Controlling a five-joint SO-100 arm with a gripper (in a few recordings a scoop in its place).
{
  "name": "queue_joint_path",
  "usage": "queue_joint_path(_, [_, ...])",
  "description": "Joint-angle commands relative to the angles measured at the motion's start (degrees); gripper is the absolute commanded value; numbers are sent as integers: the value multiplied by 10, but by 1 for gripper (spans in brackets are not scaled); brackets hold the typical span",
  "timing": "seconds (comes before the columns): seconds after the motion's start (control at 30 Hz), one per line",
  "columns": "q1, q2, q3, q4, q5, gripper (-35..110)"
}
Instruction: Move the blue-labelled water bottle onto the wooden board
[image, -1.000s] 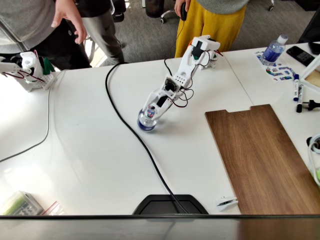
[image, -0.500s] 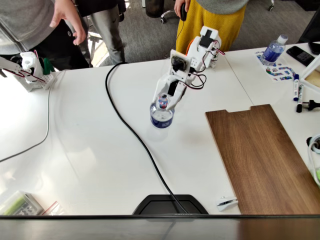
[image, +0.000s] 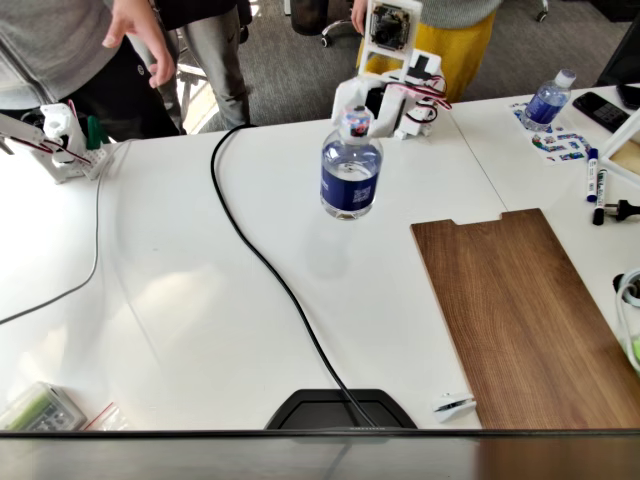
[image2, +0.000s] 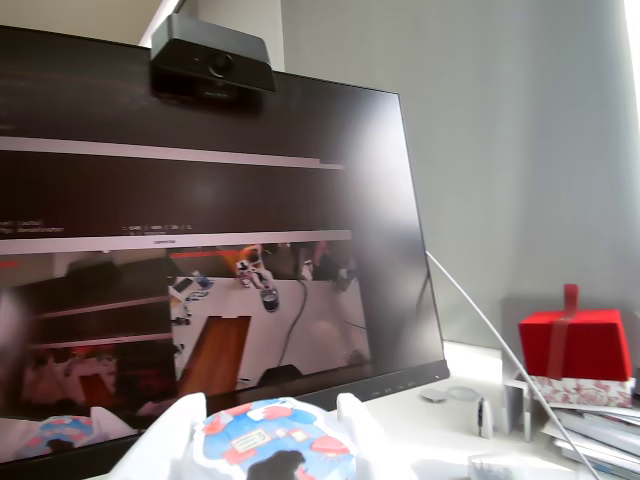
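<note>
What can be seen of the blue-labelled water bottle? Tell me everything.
The blue-labelled water bottle is small, squat, clear plastic with a dark blue label band and a pinkish-blue patterned cap. It hangs upright above the white table, gripped at the neck by the gripper, left of the wooden board in the fixed view. Nothing else touches it.

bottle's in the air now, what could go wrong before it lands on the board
1. The jaws hold the blue-labelled water bottle only at its cap, with the body hanging free below, so it may swing or slip out on the way.
2. It hangs above bare table, left of the wooden board in the fixed view; a drop here would miss the board.
3. The black cable runs close by; a fallen bottle could roll onto it.
</note>
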Motion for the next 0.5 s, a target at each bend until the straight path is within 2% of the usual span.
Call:
queue_joint_path(0.0, [-35, 46, -37, -36, -28, 0])
queue_joint_path(0.47, [-258, 53, -78, -59, -83, 0])
